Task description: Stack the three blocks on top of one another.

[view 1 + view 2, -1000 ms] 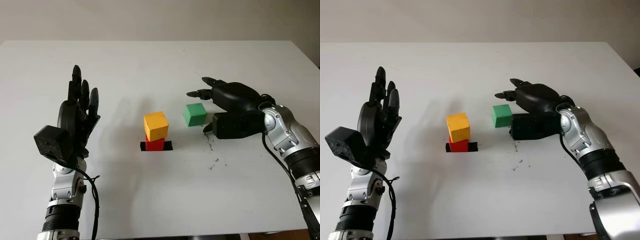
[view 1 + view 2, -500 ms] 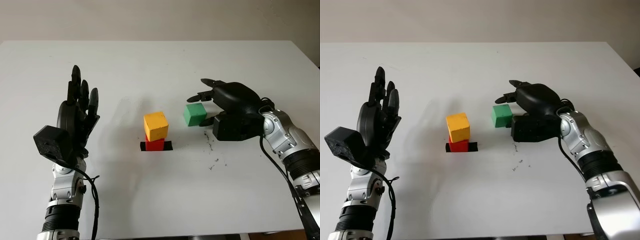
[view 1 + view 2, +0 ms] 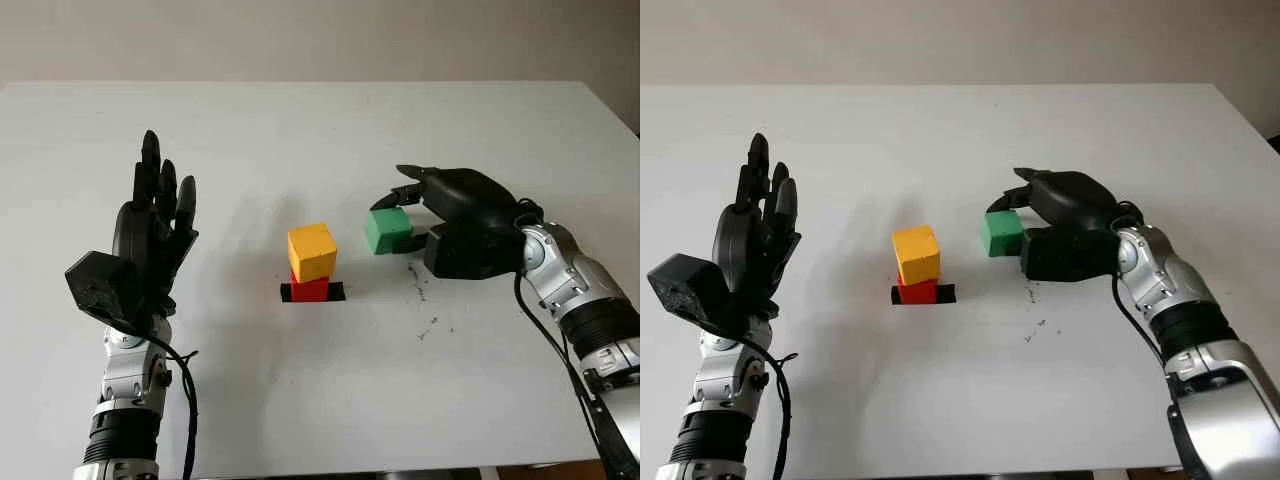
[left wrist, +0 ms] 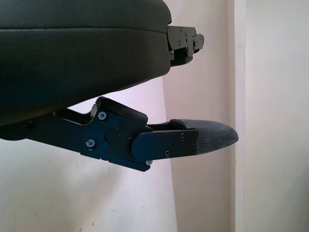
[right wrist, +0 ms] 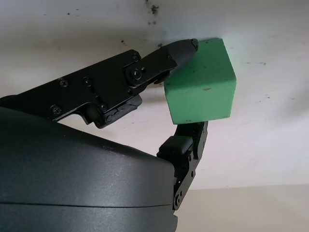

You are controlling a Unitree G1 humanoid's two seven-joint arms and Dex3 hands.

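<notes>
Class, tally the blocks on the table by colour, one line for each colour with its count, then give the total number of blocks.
Yellow block: 1, on top of the red one
Red block: 1, under the yellow one
Green block: 1, between the fingers of the right hand
Total: 3 blocks

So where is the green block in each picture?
Left eye view: green block, right of centre, between the fingers of the right hand.
Right eye view: green block, just right of centre, at the same fingers.
Right wrist view: green block, close up, pinched by the black fingers.
Left wrist view: not in it.
Shared landmark: the yellow block on the red block, left of the green one.
</notes>
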